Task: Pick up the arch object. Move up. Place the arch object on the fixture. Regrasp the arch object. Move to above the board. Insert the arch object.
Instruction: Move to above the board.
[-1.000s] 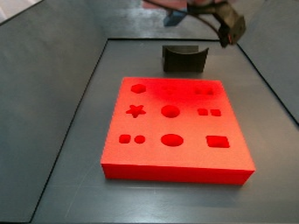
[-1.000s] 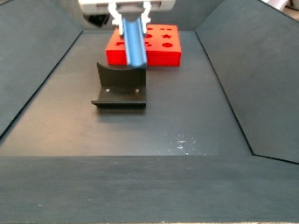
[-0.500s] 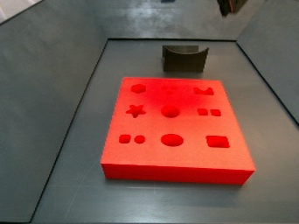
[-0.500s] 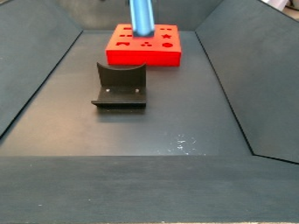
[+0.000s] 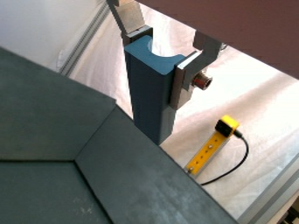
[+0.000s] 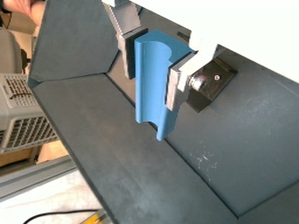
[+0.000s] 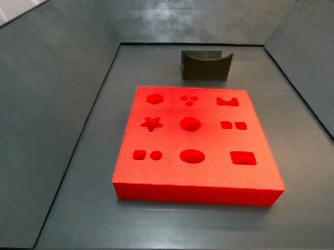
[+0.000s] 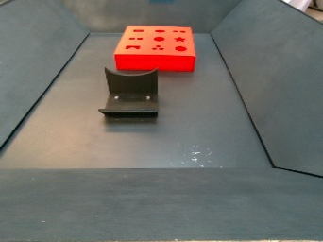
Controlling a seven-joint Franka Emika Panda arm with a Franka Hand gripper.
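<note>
My gripper [image 5: 160,54] [image 6: 149,57] is shut on the arch object [image 5: 149,87] [image 6: 156,83], a long pale blue block with a curved notch at its top end, held upright between the silver fingers [image 5: 184,82] [image 6: 177,84] in both wrist views. The gripper is out of view in both side views, but the arch object's end still shows at the top edge of one. The fixture [image 7: 205,64] [image 8: 130,92], dark with a U-shaped dip, stands bare on the floor. The red board [image 7: 193,145] [image 8: 157,47] lies flat with its cutouts showing.
Grey sloping walls [image 7: 53,59] [image 8: 259,76] enclose the bin floor. In a wrist view, a yellow tool on a cable [image 5: 215,143] lies outside the bin on white sheeting. In a wrist view, grey equipment [image 6: 26,131] stands outside the bin.
The gripper with the blue arch object has risen almost out of both side views; one second ago it stood by the fixture.
</note>
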